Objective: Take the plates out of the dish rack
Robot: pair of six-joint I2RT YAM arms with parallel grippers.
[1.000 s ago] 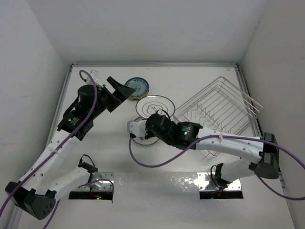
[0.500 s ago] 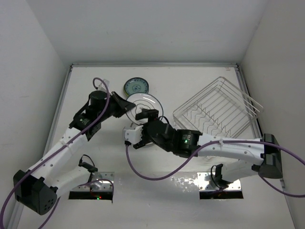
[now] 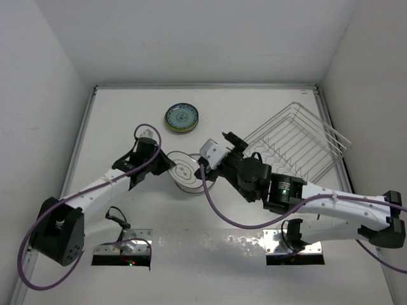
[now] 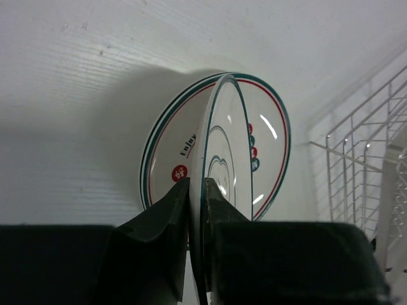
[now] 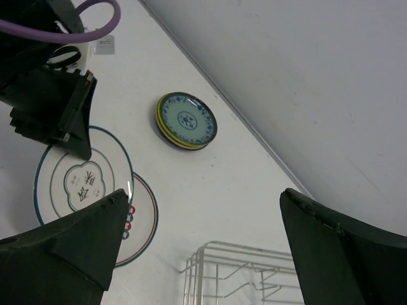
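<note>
1. Two fingers [image 4: 166,219] of the left gripper [image 3: 169,166] pinch the rim of a white plate with teal rings [image 5: 82,184], holding it angled over another plate.
2. Its centre bears two dark characters inside a lobed outline, too small to read.
3. Beneath lies a red-and-teal-rimmed plate [image 4: 172,136] with a round red seal and dark lettering, partly hidden.
4. Farther back, a teal-patterned plate [image 3: 182,116] tops a small stack [image 5: 166,132].
5. The right gripper [image 3: 230,143] hovers with jaws spread wide, grasping nothing.
6. The dish rack [image 3: 292,149] stands rightmost, its upright tines showing, near the plates but apart from them.
</note>
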